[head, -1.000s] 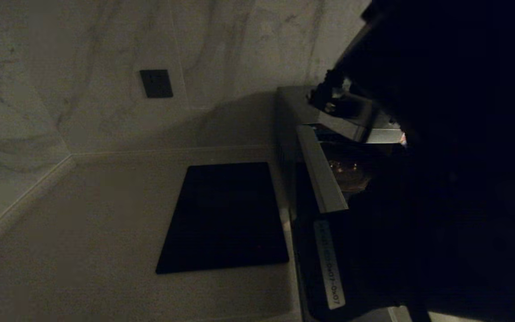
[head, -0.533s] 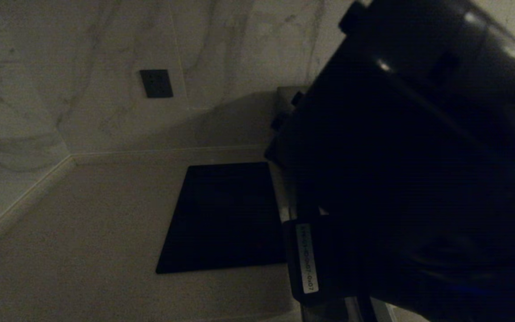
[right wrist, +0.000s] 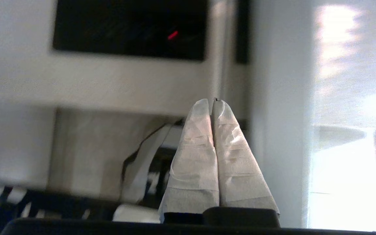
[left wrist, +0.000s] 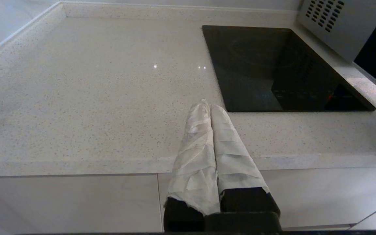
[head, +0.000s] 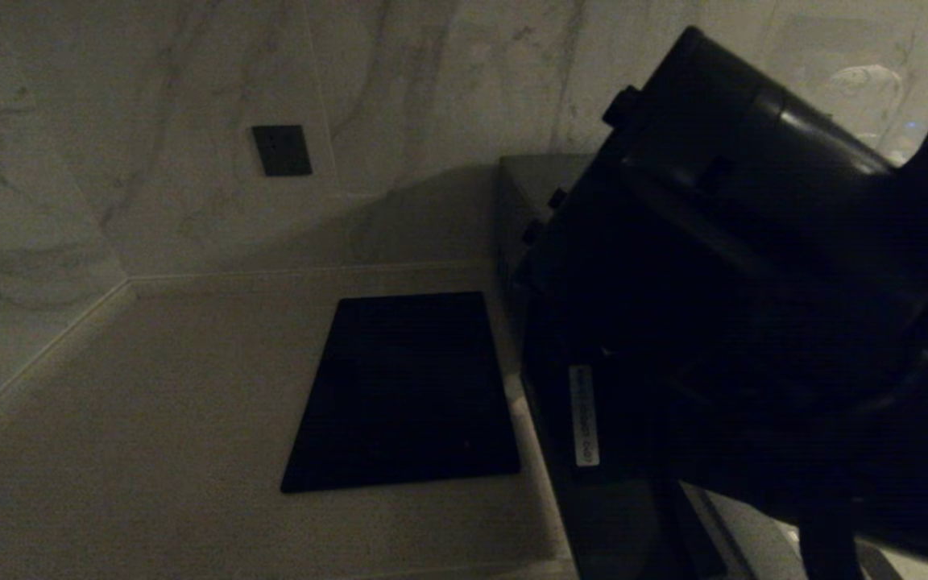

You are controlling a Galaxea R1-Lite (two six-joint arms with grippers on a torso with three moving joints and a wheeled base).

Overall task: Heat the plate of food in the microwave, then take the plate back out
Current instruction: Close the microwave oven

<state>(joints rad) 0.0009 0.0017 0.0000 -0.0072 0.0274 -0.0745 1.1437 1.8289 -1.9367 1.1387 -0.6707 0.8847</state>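
Microwave (head: 524, 193) stands at the 3 o'clock side of the head view, only a grey top corner and part of its side showing; the rest is hidden behind the right arm (head: 722, 266), a large dark mass raised close in front of the camera and filling the frame from 1 o'clock to 5 o'clock. A white label strip (head: 583, 415) shows on the arm's lower edge. In the left wrist view the microwave's vented grey side (left wrist: 341, 23) sits at the far end of the pale speckled surface (left wrist: 93, 98), just beside the flat black slab (left wrist: 282, 68). Plate of food: not visible in any view. Left pincer (left wrist: 210, 106) clenched, tape-wrapped fingers (left wrist: 194, 147) pressed together, empty; it hangs off the front edge of the surface, pointing across it, well short of the slab. Right pincer (right wrist: 213, 101) likewise clenched on nothing, wrapped tips touching; its view is blurred, with a dark rectangle bearing a small red mark (right wrist: 173, 35) at 11 o'clock above the tips. In the head view, a dark wall socket (head: 281, 150) at 11 o'clock on the marble wall (head: 150, 121).
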